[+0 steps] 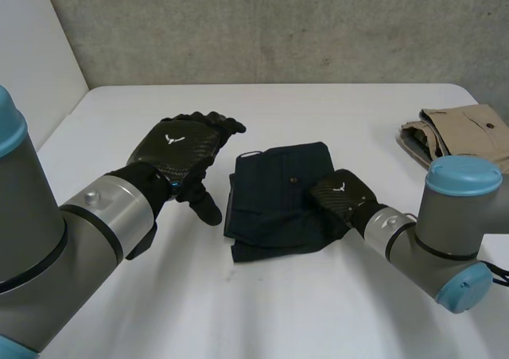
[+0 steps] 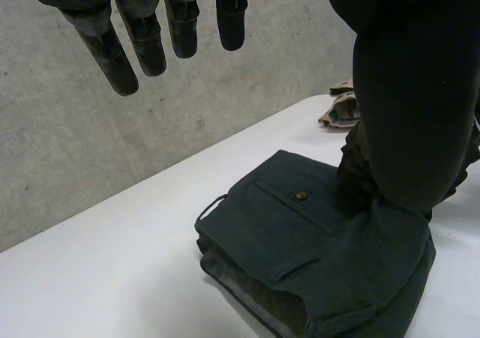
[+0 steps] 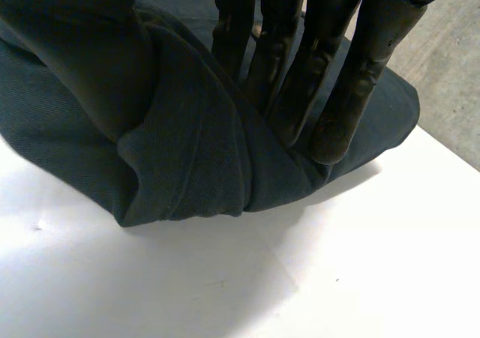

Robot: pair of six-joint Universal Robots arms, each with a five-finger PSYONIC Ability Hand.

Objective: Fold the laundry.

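**A:** Left robot hand (image 1: 179, 148), state?
**B:** It hovered above the white table (image 1: 318, 311), fingers (image 2: 142, 38) straight and spread, holding nothing. The dark navy folded trousers (image 1: 278, 192) lay just beside it on its thumb side, not touching.

**A:** Right robot hand (image 1: 340, 196)?
**B:** It sat on the trousers' edge nearest its own arm. The fingers (image 3: 337, 91) lay on top with the thumb (image 3: 82, 61) opposite, and a thick ridge of cloth was pinched between them.

**A:** Trousers otherwise?
**B:** They lay on the table between the two robot hands. The pocket with the small brown button (image 2: 301, 195) faced up.

**A:** Other items?
**B:** A folded beige cloth garment (image 1: 465, 132) lay beyond the right robot hand, well apart from it.
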